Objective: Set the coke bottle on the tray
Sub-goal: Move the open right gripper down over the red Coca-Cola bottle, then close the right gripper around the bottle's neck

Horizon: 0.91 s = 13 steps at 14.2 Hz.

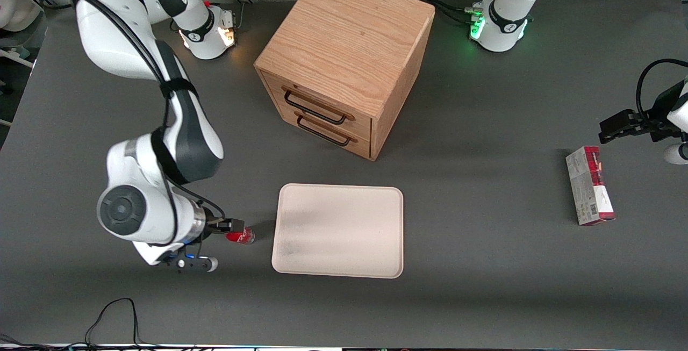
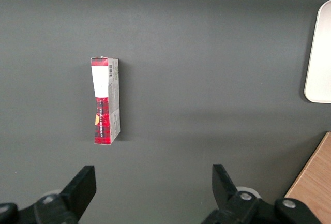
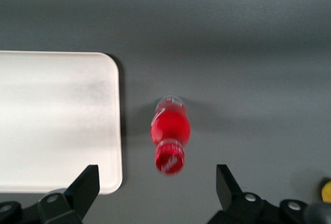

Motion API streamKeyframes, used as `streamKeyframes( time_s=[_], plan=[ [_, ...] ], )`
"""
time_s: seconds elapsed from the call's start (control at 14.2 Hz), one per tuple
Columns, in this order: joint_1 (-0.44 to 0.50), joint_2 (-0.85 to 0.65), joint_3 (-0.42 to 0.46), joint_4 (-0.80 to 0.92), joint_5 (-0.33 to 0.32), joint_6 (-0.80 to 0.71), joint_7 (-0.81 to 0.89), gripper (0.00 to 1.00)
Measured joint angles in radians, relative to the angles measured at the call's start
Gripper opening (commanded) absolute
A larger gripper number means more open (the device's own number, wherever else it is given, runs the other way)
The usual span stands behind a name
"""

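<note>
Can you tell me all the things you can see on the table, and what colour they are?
coke bottle: one, red with a red cap and a clear base, standing on the table beside the tray, toward the working arm's end.
tray: one, cream-pink, flat on the table, nearer to the front camera than the cabinet; nothing on it.
drawer cabinet: one, light wood with two dark handles, in the middle of the table.
carton box: one, red and white, lying toward the parked arm's end of the table.
table: one, dark grey.
tool: one, black fingers, open, above the coke bottle, not touching it.
</note>
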Motion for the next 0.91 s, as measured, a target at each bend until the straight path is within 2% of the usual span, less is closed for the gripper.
streamKeyframes(
  time_s=[0.7,0.84,0.91],
  plan=[
    [0.009,0.047,0.002,0.014,-0.029,0.003,-0.038,0.98],
    [0.004,0.051,0.002,0.014,-0.029,0.001,-0.056,0.92],
    [0.002,0.051,0.002,0.014,-0.029,-0.001,-0.06,0.85]
  ],
)
